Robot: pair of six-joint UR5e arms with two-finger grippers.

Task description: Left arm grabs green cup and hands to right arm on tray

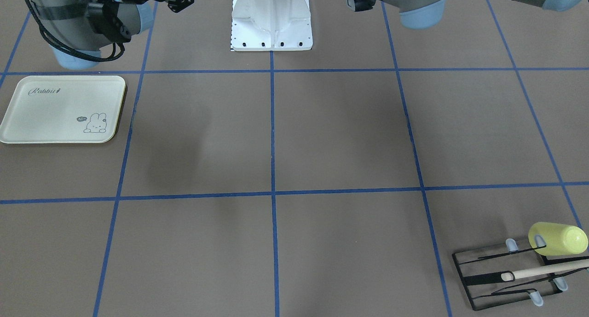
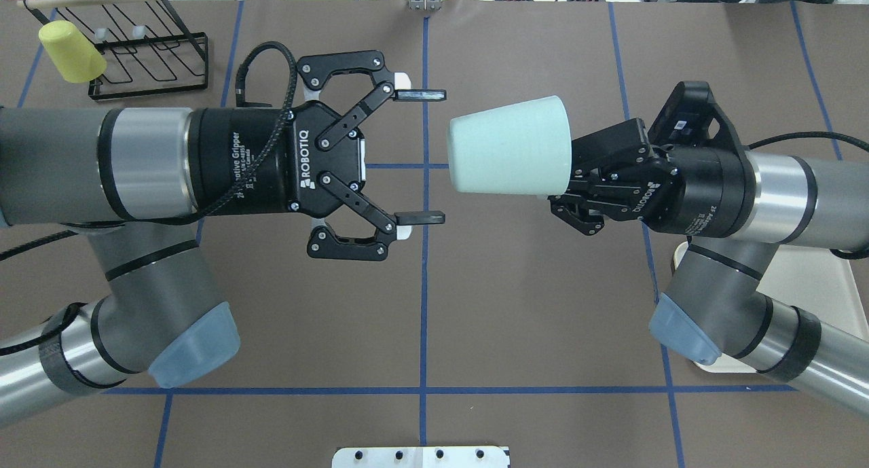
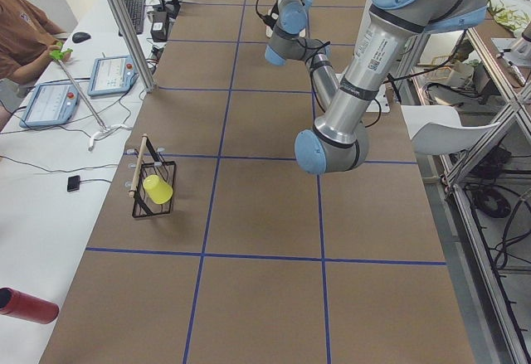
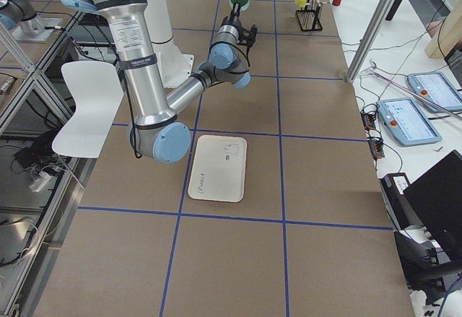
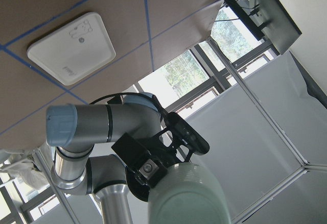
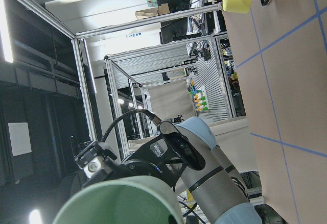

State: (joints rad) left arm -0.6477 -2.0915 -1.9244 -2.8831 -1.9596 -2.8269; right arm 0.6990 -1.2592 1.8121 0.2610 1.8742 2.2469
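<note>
You are looking at the small pale mint-green plastic cup (image 2: 509,145), smooth and slightly tapered, lying sideways in the air above the middle of the brown worktop (image 2: 543,318). The right arm's black two-finger end effector (image 2: 576,172) is gripping it at the wide rim end. The closed base is pointing toward the left arm's end effector (image 2: 424,157), which is standing wide open just beside the cup and not touching it. White letters "ROBOTIQ" are showing on its matte black body. The flat cream rectangular tray (image 1: 46,117), with rounded corners and a raised rim, is lying on the worktop well apart from the cup. It is carrying "Rabbit" script and a small bunny drawing.
</note>
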